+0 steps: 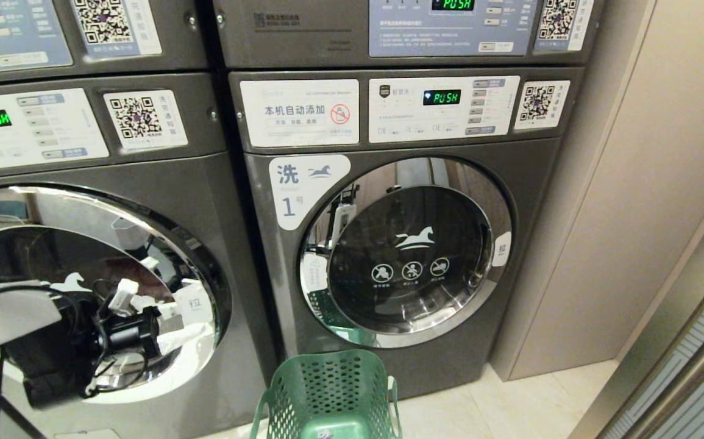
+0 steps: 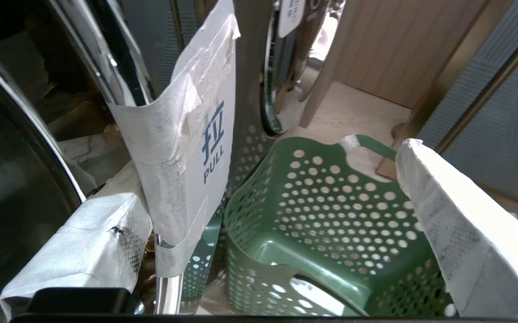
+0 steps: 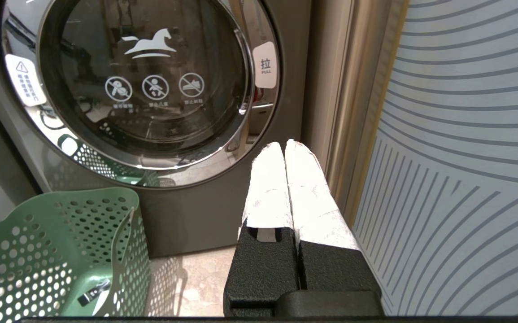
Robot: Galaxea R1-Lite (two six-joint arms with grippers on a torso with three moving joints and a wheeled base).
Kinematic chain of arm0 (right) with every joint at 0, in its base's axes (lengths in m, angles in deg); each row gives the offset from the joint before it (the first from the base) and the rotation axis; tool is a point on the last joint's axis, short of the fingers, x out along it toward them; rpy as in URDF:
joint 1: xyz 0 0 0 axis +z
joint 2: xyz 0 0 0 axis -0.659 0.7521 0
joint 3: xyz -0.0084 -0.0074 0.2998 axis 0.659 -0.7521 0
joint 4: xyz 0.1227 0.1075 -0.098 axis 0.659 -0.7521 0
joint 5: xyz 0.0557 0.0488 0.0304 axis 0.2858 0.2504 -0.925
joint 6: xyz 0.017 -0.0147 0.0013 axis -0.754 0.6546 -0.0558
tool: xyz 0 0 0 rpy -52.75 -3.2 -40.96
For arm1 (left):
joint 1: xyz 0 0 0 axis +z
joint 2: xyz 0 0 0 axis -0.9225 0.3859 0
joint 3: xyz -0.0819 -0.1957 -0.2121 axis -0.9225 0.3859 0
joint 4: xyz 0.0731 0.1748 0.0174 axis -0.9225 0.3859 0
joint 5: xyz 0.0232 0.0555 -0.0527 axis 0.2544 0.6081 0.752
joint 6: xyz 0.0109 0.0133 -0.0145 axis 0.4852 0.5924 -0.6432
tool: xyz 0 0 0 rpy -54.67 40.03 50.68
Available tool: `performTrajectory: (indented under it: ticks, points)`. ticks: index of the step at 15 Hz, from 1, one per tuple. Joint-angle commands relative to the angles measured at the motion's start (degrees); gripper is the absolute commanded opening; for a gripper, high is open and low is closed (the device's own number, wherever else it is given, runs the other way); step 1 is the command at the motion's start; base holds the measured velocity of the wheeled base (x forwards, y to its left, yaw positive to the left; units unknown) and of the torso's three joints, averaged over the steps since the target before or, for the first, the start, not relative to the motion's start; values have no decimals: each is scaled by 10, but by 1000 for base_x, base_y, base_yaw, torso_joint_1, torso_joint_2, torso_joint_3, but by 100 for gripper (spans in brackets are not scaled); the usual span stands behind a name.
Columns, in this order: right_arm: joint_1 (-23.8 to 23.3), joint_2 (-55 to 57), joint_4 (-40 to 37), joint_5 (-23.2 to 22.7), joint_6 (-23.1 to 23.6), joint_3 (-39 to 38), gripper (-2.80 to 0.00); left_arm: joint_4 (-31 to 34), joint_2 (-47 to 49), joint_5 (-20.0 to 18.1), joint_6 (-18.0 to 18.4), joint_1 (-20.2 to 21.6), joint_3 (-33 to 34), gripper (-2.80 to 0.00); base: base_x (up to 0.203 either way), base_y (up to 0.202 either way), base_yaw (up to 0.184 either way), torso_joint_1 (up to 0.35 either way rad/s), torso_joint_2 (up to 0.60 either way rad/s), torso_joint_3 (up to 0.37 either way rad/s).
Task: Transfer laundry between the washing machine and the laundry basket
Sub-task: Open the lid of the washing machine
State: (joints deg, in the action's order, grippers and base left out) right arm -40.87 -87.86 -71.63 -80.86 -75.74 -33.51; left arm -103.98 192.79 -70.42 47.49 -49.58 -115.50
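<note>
Nearest us, at 6 o'clock in the head view, the one green basket (image 1: 327,390) stands on the floor with no garments showing in it. At 8 o'clock the left claw (image 2: 263,179) hangs before the door (image 1: 163,231) of the left washer (image 1: 217,201). Its fingers are spread wide apart, with the taped pull tab (image 2: 196,148) just beside one of them. The right claw (image 3: 285,150) is parked low at the right, its fingers pressed together on nothing.

We judge the step to be opening this door. Next, the claw should close on the tab and swing it outward.

We count two floor-level washers, the farther labelled 1 (image 1: 400,256), two machines stacked above, one basket and no laundry in sight.
</note>
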Motion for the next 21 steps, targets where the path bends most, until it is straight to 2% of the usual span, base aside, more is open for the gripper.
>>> performTrajectory:
  ticks: [1, 7, 10, 12, 15, 17, 19, 21]
  points:
    - [0, 1, 0, 0, 0, -19, -280, -6, -3, 8, -1, 27, -1, 0, 0, 0, 0, 0, 0, 0]
    - [0, 1, 0, 0, 0, -19, -280, -5, -17, -7, 24, 107, 18, 0, 0, 0, 0, 0, 0, 0]
    - [0, 0, 0, 0, 0, -19, -280, -6, -34, -9, 39, 139, 47, 0, 0, 0, 0, 0, 0, 0]
    - [0, 1, 0, 0, 0, -19, -280, -5, -77, -17, 43, 161, 82, 0, 0, 0, 0, 0, 0, 0]
    - [0, 1, 0, 0, 0, -19, -280, 0, -205, -15, 36, 196, 173, 0, 0, 0, 0, 0, 0, 0]
    - [0, 1, 0, 0, 0, -19, -280, 17, -326, 14, 26, 233, 227, 0, 0, 0, 0, 0, 0, 0]
    - [0, 1, 0, 0, 0, -19, -280, 67, -467, 45, 12, 299, 256, 0, 0, 0, 0, 0, 0, 0]
    - [0, 1, 0, 0, 0, -19, -280, 139, -597, 63, -3, 396, 272, 0, 0, 0, 0, 0, 0, 0]
